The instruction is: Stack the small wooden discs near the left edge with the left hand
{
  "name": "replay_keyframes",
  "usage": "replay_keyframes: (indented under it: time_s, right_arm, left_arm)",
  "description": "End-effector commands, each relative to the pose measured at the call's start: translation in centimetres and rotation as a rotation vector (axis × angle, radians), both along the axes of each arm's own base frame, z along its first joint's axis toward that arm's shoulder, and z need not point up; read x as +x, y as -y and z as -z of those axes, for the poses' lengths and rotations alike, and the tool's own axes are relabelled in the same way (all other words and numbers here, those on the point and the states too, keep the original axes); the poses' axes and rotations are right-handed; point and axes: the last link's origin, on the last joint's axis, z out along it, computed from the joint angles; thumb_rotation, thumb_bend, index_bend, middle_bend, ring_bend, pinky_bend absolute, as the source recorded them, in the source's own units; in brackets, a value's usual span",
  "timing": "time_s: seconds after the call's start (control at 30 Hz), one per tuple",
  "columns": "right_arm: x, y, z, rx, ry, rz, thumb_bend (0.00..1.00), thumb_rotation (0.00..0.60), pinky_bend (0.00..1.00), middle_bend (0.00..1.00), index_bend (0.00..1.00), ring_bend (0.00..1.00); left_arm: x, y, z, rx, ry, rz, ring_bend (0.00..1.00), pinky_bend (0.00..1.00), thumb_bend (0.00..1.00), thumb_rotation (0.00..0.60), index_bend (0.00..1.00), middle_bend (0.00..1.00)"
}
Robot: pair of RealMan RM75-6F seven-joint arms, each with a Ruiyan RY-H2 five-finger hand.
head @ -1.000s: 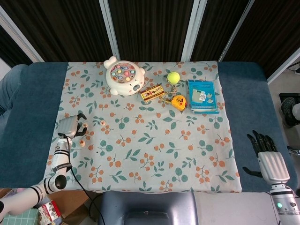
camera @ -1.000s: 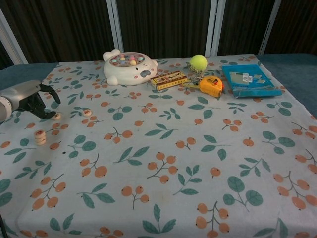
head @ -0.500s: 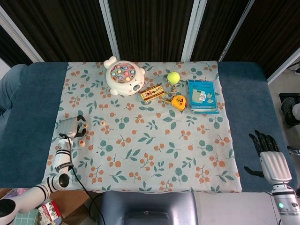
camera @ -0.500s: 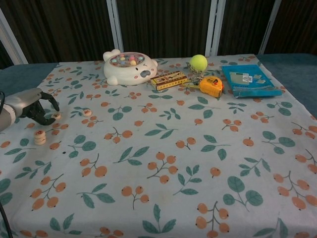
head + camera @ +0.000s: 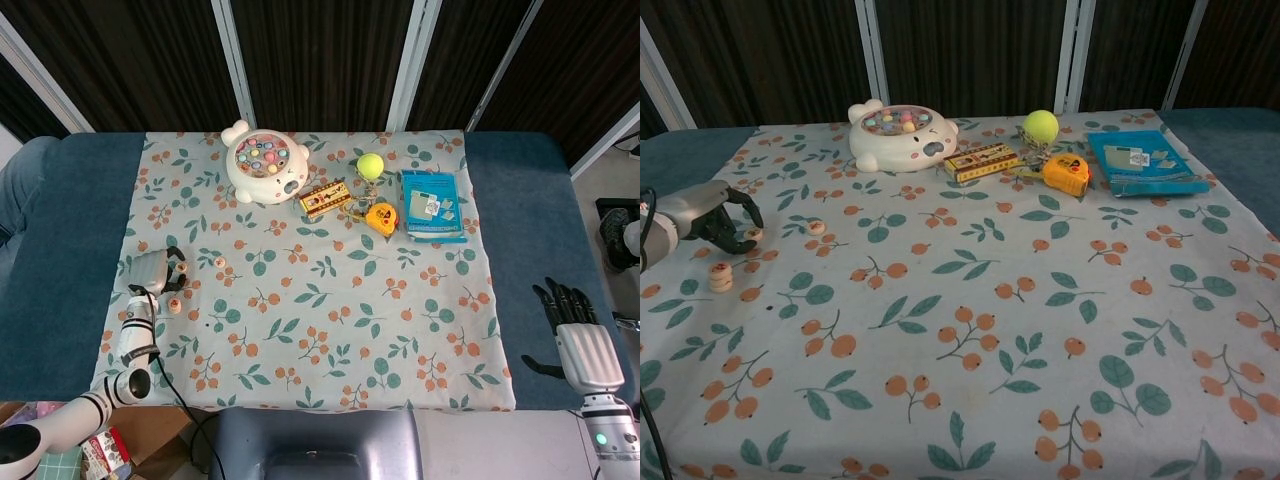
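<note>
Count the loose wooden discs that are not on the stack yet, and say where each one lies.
2. One loose disc lies at the left hand fingertips; another loose disc lies to its right on the cloth. The stack stands nearer the front. The hand may hide more.

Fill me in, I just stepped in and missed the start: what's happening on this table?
The robot is stacking small wooden discs near the table's left edge. Its left hand is at one loose disc, fingers curled around it; whether it grips it I cannot tell. A short stack stands just in front, and another loose disc lies to the right. The right hand hangs open off the table's right side, idle.
</note>
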Motion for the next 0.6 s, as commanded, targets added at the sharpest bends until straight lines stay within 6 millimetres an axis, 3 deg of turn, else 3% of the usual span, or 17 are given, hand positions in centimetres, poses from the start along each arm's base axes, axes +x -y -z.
replay_keyframes:
  time_s: [0.03,0.6]
  right_arm:
    - [-0.03,-0.02,-0.07,-0.003,0.001,0.001,0.15,0.600,0.00,0.00,0.00,0.00]
    - [-0.04,-0.07,-0.08,-0.002,-0.001,0.003,0.15,0.600,0.00,0.00,0.00,0.00]
  left_arm:
    - [-0.08,-0.03,0.06,-0.001,-0.002,-0.002,1.00,1.00,0.38,0.600,0.43,1.00]
    - [-0.16,-0.08,0.11,0.006,-0.006,0.003,1.00,1.00,0.38,0.600,0.52,1.00]
